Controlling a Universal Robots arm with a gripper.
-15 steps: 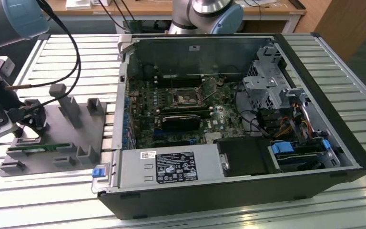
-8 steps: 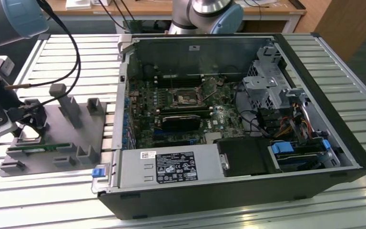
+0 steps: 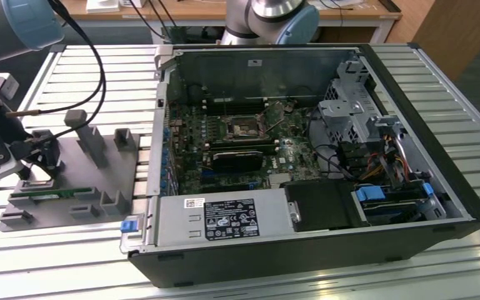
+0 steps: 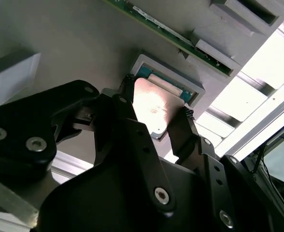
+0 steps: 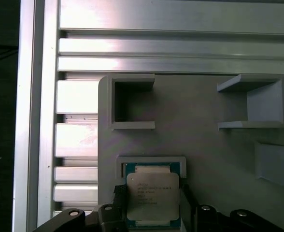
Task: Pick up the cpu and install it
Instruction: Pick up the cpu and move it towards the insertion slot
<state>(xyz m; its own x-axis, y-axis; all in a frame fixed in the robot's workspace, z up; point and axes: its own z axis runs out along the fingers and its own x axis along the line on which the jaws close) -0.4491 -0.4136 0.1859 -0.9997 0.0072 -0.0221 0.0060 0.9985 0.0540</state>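
On the grey plastic holder plate (image 3: 65, 190) at the exterior view's left, the small flat silver-topped square cpu (image 5: 152, 198) is being pinched in its pale pocket (image 5: 151, 160) by the black gripper (image 4: 155, 105), its fingers (image 4: 180, 133) set wide apart on opposite edges, and is being judged light, stiff, slippery and fragile underneath.

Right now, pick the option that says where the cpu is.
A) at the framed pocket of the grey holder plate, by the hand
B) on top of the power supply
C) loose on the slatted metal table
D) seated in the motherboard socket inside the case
A: in the first wrist view the cpu is at the framed pocket of the grey holder plate, with the hand right at it.
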